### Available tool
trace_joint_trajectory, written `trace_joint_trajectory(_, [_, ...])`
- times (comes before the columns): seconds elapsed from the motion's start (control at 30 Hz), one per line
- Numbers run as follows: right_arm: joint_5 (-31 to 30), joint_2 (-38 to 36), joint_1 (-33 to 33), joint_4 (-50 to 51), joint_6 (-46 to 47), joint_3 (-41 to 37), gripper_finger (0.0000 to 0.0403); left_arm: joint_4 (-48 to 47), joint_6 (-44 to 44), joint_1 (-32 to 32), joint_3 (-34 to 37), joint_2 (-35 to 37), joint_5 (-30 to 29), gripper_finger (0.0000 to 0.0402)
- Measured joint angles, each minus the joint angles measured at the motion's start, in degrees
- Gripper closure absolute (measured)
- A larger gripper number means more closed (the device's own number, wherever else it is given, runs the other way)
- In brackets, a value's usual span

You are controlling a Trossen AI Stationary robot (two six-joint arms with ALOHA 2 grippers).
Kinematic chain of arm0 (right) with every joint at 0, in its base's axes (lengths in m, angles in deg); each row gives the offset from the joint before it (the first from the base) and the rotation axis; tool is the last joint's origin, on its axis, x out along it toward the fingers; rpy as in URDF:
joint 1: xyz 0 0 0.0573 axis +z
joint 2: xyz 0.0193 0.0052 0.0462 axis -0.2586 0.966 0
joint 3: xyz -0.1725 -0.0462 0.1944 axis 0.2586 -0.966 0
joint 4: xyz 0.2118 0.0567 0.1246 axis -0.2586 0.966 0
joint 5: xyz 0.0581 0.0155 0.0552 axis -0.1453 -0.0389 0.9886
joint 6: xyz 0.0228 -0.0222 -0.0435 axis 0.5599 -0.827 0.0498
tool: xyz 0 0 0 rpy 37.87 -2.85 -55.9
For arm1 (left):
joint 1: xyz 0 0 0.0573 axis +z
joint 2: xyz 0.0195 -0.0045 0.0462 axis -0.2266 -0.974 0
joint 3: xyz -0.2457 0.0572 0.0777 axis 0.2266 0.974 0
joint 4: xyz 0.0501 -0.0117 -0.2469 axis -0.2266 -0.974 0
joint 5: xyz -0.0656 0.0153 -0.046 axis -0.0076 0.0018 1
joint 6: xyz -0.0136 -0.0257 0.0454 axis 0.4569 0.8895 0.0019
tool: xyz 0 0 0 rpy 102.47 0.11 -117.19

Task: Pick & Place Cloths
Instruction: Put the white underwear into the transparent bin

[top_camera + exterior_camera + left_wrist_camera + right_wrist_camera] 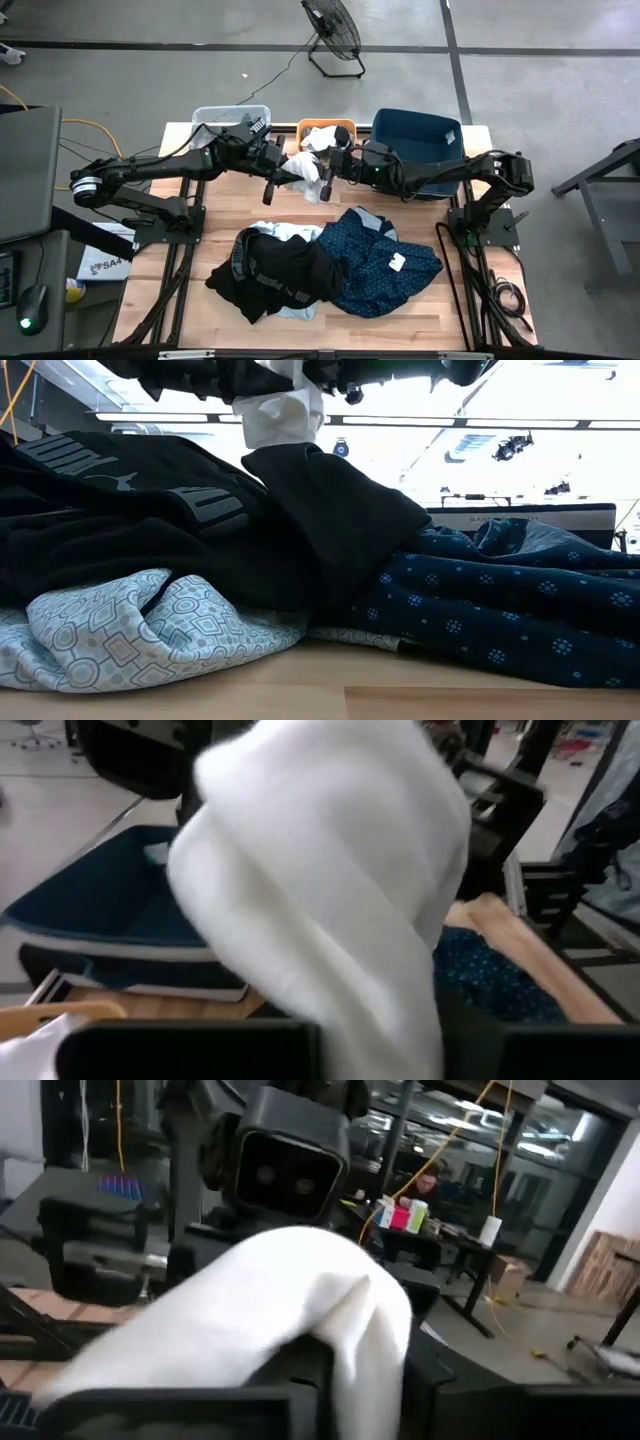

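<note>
Left arm: reaching in from the table's left edge toward the back centre, in front of the clear bin.
Left gripper: hanging above the table's back centre with its fingers closing together on the white cloth; in the left wrist view the cloth is filling most of the picture right at the fingers.
White cloth: hanging in the air between the two grippers, drooping toward the wood just in front of the orange bin; in the low view its lower end is dangling above the black garment.
Orange bin: sitting at the back centre between the clear bin and the dark blue bin, with more white fabric lying in it.
Right gripper: meeting the left one over the back centre, touching the cloth's other side; whether its fingers are gripping or letting go I cannot tell.
Right arm: stretching in from the table's right edge, crossing in front of the dark blue bin.
Black cloth: lying crumpled at front centre-left, white lettering showing, resting over a light blue patterned cloth.
Navy dotted cloth: spreading just right of the black one, touching it.
</note>
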State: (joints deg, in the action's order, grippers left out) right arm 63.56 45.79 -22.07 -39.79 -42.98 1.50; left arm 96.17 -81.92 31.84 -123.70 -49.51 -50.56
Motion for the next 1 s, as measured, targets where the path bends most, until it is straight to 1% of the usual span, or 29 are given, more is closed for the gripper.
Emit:
trace_joint_trajectory(0.13, [-0.5,-0.5,0.4,0.4,3.1,0.0,0.0289,-1.7,-0.8,0.0,0.0,0.1,-2.3,0.0383])
trace_joint_trajectory(0.2, [-1.7,-0.7,0.7,0.5,4.6,0.0,0.0254,-2.6,-0.8,0.0,0.0,0.3,-5.0,0.0383])
trace_joint_trajectory(0.27, [-4.2,-1.5,0.8,2.3,5.9,0.0,0.0218,-4.2,-1.7,0.0,0.0,1.0,-8.0,0.0383])
trace_joint_trajectory(0.4, [-11.3,-3.0,1.2,5.5,7.6,0.1,0.0157,-8.3,-2.6,0.0,0.0,3.6,-17.3,0.0379])
trace_joint_trajectory(0.5, [-13.9,-3.3,1.2,6.6,8.9,0.1,0.0128,-11.9,-4.1,0.0,0.0,6.3,-26.1,0.0377])
trace_joint_trajectory(0.63, [-13.7,-3.5,1.5,7.7,9.2,0.1,0.0109,-16.2,-4.9,0.0,0.0,9.9,-39.8,0.0375])
trace_joint_trajectory(0.8, [-13.7,-3.5,1.9,8.8,9.2,0.1,0.0109,-20.2,-5.3,0.0,0.0,13.0,-57.4,0.0374])
trace_joint_trajectory(0.9, [-13.8,-3.5,2.0,8.8,9.2,0.1,0.0111,-21.8,-5.3,0.0,0.0,13.4,-65.9,0.0375])
trace_joint_trajectory(1.0, [-13.6,-3.5,2.0,9.2,9.2,0.1,0.0111,-23.1,-5.3,0.0,0.0,13.3,-72.3,0.038])
